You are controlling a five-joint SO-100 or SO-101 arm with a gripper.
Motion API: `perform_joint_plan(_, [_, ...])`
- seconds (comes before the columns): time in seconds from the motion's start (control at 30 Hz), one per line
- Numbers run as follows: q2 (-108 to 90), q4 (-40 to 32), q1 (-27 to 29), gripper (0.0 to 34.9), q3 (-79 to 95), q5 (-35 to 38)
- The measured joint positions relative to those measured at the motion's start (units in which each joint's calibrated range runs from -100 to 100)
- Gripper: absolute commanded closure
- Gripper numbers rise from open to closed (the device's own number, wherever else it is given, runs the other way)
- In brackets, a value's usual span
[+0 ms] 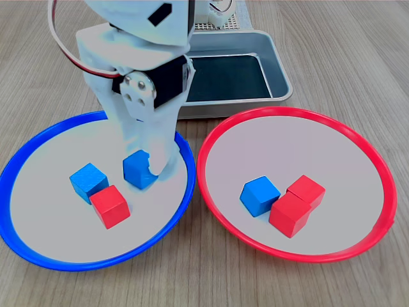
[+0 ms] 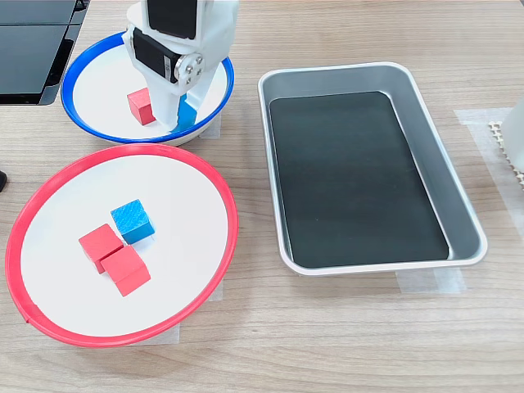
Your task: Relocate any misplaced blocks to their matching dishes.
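Wooden desk (image 1: 358, 64) carries both dishes. In the first exterior view, the blue-rimmed dish (image 1: 25, 160) at left holds a blue block (image 1: 88, 181), a red block (image 1: 110, 206), and a second blue block (image 1: 138, 169) that the tool (image 1: 146, 167) seems to pinch. Rightward, the red-rimmed dish (image 1: 358, 144) holds one misplaced blue block (image 1: 259, 195) and two red blocks (image 1: 295, 204).

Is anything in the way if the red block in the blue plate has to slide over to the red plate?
Not much: in the first exterior view the red block has open floor toward the red-rimmed plate. Only the blue-rimmed plate wall and both rims lie between.
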Motion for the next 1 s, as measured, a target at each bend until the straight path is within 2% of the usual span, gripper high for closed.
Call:
perform_joint_plan(0.17, [0.0, 0.49, 0.0, 24.2, -0.73, 0.0])
perform_joint_plan(0.63, [0.0, 1.47, -1.5, 24.3, -4.45, -0.73])
perform_joint_plan(1.0, [0.0, -4.73, 1.06, 23.9, -4.81, 1.17])
